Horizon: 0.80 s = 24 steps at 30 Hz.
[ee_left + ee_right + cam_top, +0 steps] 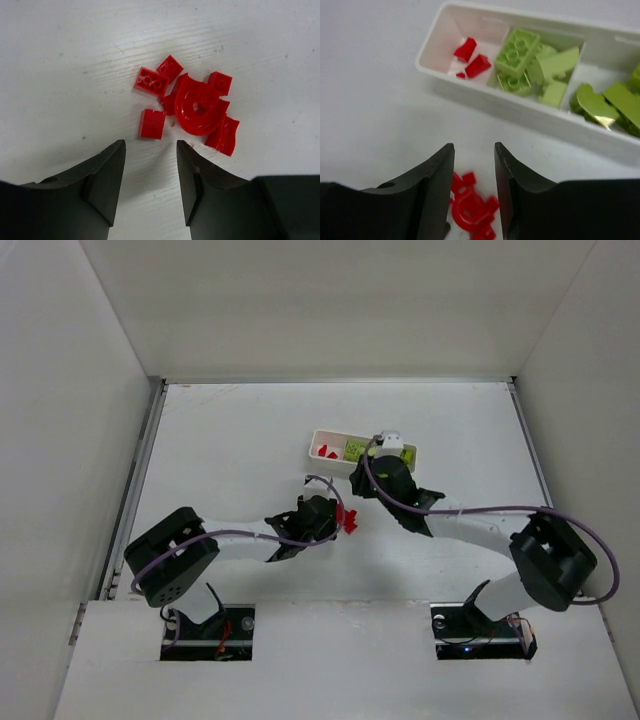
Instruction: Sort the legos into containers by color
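A pile of small red legos [192, 102] lies on the white table, just ahead of my left gripper [150, 146]. That gripper is open and holds nothing. In the top view it [333, 519] sits right beside the pile [350, 520]. My right gripper [474, 147] hovers open and empty between the pile [470, 206] and the white tray [485, 102]. The tray's left container holds red legos [472, 59]. Its middle container [532, 65] and right container [612, 102] hold yellow-green ones. From above, the right gripper [374, 480] hides part of the tray [316, 440].
White walls enclose the table on the left, the back and the right. The tray lies at the middle back, with both arms reaching in towards the centre. Purple cables loop along both arms.
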Tool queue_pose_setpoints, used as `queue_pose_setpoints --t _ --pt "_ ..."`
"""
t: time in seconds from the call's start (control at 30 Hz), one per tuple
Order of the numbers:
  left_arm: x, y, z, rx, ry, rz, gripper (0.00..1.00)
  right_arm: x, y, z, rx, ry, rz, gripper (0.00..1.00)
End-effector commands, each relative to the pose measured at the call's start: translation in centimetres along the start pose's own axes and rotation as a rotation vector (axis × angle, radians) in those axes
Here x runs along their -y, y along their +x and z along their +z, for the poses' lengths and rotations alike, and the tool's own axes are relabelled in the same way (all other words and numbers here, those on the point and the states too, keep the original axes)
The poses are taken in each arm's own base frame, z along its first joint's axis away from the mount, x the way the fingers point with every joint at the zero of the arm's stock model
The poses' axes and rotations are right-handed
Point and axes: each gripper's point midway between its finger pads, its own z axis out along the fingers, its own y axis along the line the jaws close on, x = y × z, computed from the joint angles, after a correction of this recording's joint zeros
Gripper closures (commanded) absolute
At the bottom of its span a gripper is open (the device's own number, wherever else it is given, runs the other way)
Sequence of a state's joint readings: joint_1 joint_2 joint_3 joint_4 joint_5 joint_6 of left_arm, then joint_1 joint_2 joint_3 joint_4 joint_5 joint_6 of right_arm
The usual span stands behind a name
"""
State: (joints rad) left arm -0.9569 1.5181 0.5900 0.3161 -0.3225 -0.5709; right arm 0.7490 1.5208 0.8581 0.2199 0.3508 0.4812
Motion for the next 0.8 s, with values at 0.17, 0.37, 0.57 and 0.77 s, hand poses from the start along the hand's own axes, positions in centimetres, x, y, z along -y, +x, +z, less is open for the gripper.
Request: queue_pose_setpoints --t 0.17,0.37,0.57,0.77 --pt "-0.6 -1.2 1.9 0.014 -0.045 0.040 0.63 3.4 6.6 -6.6 -0.052 0.016 0.102 0.55" --pt "-0.7 -1.2 1.7 0.010 -0.056 0.053 0.82 4.9 9.4 -9.3 -0.103 0.025 0.150 0.50" --pt "-0.4 -5.6 -1.3 0.089 -0.010 -0.023 0.85 2.5 12.4 -9.9 -0.196 -0.047 0.043 0.40" --pt "-0.4 -12.5 -2.0 0.198 0.022 -0.125 0.85 0.3 13.1 -9.0 -0.220 -0.082 -0.064 0.37"
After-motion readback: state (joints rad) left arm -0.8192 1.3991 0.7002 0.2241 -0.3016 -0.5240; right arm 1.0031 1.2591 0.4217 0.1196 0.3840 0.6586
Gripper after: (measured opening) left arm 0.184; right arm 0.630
